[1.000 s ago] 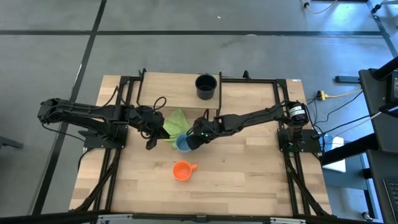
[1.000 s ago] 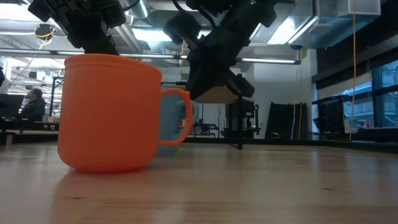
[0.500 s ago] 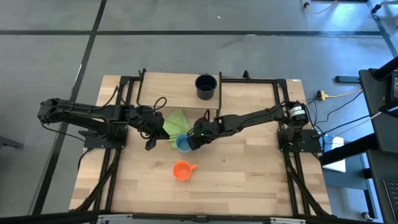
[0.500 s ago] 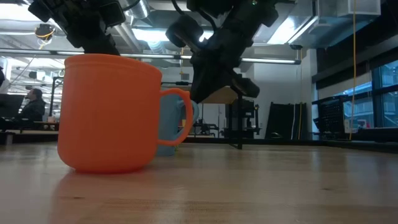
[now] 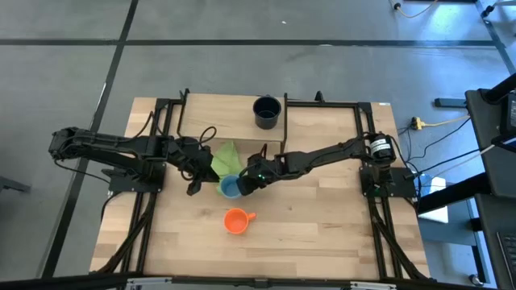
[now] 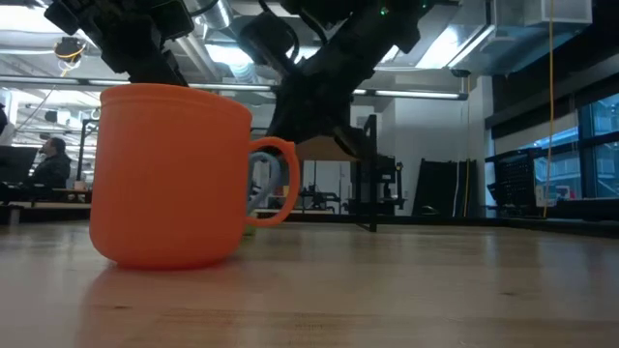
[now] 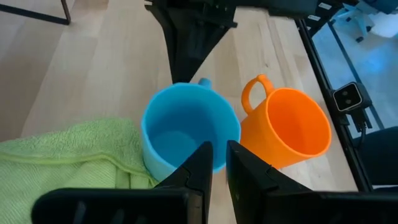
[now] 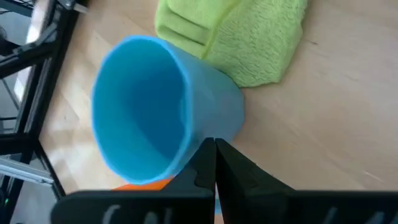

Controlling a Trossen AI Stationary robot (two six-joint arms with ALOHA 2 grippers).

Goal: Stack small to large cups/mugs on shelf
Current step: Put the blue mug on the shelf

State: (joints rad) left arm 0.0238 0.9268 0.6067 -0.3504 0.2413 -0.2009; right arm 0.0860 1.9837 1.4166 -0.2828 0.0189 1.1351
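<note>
now the right gripper (image 5: 242,182), fingers closed on the light blue mug (image 5: 230,187) mid-table beside the green cloth (image 5: 226,156), seems to be shifting it along the table, and next must let it go, while the left gripper (image 5: 197,176) waits closed nearby.

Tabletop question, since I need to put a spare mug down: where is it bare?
Bare: the tabletop right of the orange mug, and the shelf left of the navy mug. Crowded: centre, around the blue mug, green cloth and both grippers.

Green cloth (image 5: 227,155) on wooden tabletop (image 5: 322,234)
</note>
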